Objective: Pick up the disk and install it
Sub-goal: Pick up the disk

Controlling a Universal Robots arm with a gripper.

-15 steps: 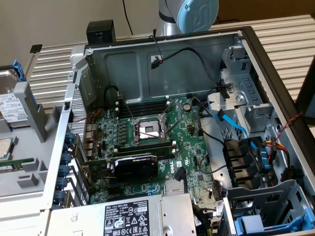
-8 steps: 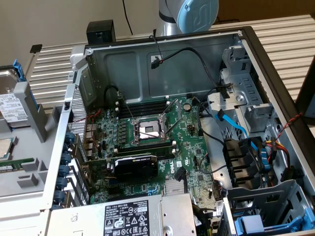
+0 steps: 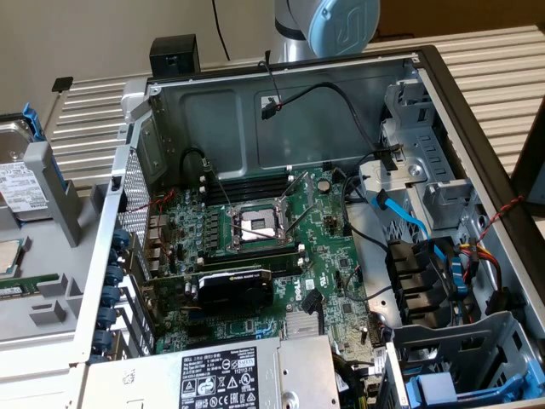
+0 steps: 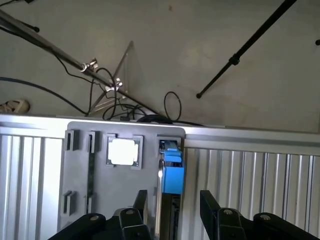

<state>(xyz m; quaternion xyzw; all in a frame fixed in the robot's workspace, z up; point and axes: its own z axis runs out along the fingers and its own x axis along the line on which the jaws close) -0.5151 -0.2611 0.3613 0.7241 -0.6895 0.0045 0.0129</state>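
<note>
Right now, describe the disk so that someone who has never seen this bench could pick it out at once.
Find the open computer case; on the exterior view's left of it lies a grey parts tray. The disk stands on edge in that tray. Unlike the flat square chip beside it, it is silver metal with a white label, clipped in a bright blue frame.

Soft, even room light with no hard shadows. The open grey metal computer case [image 3: 341,94] turns dimmer down among its drive bays on the exterior view's right. The square silver chip [image 4: 122,151] glares blown-out white.
</note>
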